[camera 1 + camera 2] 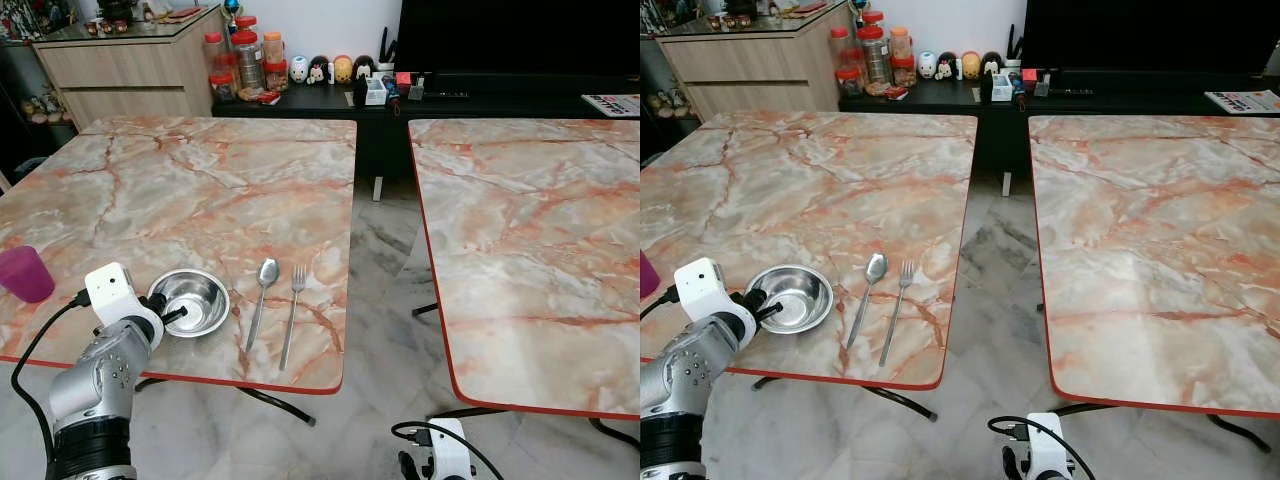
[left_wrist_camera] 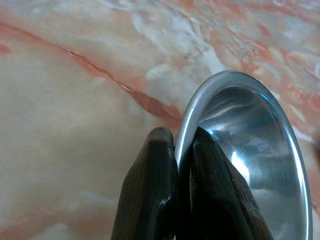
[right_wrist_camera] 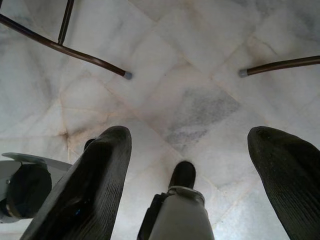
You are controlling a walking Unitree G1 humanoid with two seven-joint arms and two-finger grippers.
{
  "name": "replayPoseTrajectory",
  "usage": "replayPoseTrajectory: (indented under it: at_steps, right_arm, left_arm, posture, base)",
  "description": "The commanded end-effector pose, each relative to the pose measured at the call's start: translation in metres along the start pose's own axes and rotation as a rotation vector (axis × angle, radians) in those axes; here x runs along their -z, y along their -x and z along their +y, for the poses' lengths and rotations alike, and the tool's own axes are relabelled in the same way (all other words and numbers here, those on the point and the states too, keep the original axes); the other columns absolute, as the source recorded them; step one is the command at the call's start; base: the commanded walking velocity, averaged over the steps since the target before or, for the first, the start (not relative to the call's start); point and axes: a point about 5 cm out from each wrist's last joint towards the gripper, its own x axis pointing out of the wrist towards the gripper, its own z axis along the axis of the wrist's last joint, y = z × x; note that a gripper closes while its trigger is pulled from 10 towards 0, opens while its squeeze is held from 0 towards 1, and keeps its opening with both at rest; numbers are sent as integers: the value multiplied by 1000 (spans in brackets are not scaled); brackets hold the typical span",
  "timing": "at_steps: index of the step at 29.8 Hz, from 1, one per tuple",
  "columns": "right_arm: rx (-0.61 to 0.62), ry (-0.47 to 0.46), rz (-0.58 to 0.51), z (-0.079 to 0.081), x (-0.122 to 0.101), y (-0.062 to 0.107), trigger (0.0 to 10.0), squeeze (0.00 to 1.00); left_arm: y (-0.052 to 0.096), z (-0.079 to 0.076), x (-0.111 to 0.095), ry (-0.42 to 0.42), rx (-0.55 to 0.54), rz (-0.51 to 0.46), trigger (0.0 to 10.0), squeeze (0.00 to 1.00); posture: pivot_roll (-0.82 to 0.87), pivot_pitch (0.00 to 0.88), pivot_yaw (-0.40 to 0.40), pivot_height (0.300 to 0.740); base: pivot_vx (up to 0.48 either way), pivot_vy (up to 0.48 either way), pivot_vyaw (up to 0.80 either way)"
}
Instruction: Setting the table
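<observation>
Steel bowl [image 1: 190, 301] is sitting on the marble tabletop [image 1: 200, 180] beside the spoon [image 1: 262, 295] and fork [image 1: 292, 312], its rim pinched by the left end effector [image 2: 184, 165]; a thin-edge grip could slip. Right end effector [image 3: 190, 165] is hanging wide apart

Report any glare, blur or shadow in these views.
Left eye view: sharp, evenly lit; bright glints inside the steel bowl. Left wrist view: the fingers pinching the bowl's rim are soft-focus, with a highlight beside them. Right wrist view: the dark fingers are blurred, the floor clearer.
</observation>
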Motion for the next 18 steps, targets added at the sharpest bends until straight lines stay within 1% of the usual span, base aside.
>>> replayPoseTrajectory:
  at_steps: [1,2,3,5,6,7,8,9,11,12,13,15,16,18]
  right_arm:
    - [-2,9,0,-1,-1,0,10000,0]
    - [-2,9,-1,-1,-1,0,10000,0]
    - [-2,13,0,-2,-1,0,10000,0]
    - [-2,16,1,-2,-1,0,10000,0]
    - [-1,17,1,-3,-1,0,10000,0]
    - [-1,18,1,-3,-1,0,10000,0]
    - [-1,18,1,-3,-1,0,10000,0]
    - [-1,18,1,-3,-1,0,10000,0]
    - [-1,19,1,-3,-2,0,10000,0]
    - [0,18,-3,-3,-4,0,10000,0]
    - [0,17,-4,-3,-4,0,10000,0]
    - [4,13,-7,-4,-5,-1,10000,0]
    - [6,10,-10,-4,-6,-1,10000,0]
    - [8,8,-11,-4,-7,-1,10000,0]
  left_arm:
    - [3,-1,-16,46,6,-96,0,0]
    - [3,-2,-18,57,11,-113,0,0]
    - [4,-3,-24,87,29,-163,0,0]
    - [6,-6,-32,120,53,-221,0,0]
    - [9,-10,-42,157,96,-294,3451,0]
    - [10,-13,-49,179,113,-333,9804,0]
    - [10,-13,-49,179,113,-333,9804,0]
    - [11,-13,-51,192,117,-350,9804,0]
    - [12,-15,-56,186,119,-382,10000,0]
    - [12,-17,-61,208,124,-414,10000,0]
    - [12,-17,-62,216,125,-420,10000,0]
    - [13,-19,-66,235,134,-462,10000,0]
    - [15,-21,-70,255,145,-505,10000,0]
    - [16,-23,-72,252,143,-541,10000,0]
  posture:
    - [154,0,23,740]
    - [154,0,23,740]
    - [152,0,20,740]
    - [150,0,18,740]
    - [150,0,16,740]
    - [150,0,16,740]
    - [150,0,16,740]
    - [150,0,16,740]
    - [150,0,16,740]
    - [146,0,12,740]
    - [146,0,12,740]
    - [142,0,10,740]
    - [142,0,9,740]
    - [142,0,8,740]
  base:
    - [0,0,0]
    - [0,0,0]
    - [0,0,0]
    - [0,0,0]
    - [0,0,0]
    - [0,0,0]
    - [0,0,0]
    - [0,0,0]
    - [0,0,0]
    - [0,0,0]
    - [0,0,0]
    - [0,0,0]
    - [0,0,0]
    - [0,0,0]
